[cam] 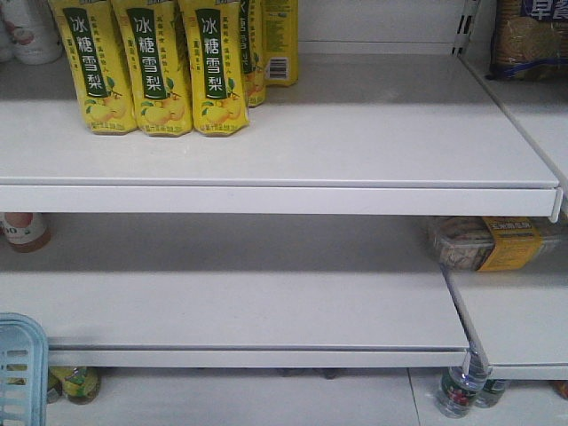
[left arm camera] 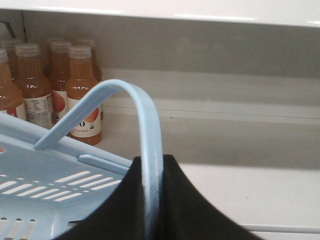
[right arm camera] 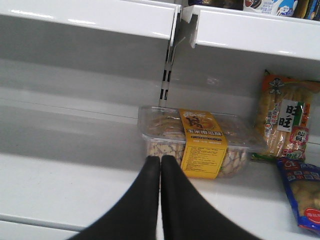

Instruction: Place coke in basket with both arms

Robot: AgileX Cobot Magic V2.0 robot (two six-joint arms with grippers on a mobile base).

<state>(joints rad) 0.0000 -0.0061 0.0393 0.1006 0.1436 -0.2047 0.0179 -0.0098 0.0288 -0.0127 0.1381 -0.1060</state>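
while left gripper (left arm camera: 152, 200) clamps basket (left arm camera: 60, 175) handle, right gripper (right arm camera: 160, 165) pinched empty, shelf (right arm camera: 60, 175) edge below

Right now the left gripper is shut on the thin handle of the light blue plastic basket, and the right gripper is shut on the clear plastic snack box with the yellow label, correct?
Half right. The right gripper is shut but empty; the right wrist view shows the clear snack box lying beyond its tips. The left gripper does hold the light blue basket's handle.

We see white shelves (cam: 355, 151). On the upper shelf stand yellow pear-drink cartons (cam: 160, 67); the middle shelf (cam: 266, 302) carries a clear snack box (cam: 493, 241) at right and an orange-drink bottle (cam: 25, 231) at left.
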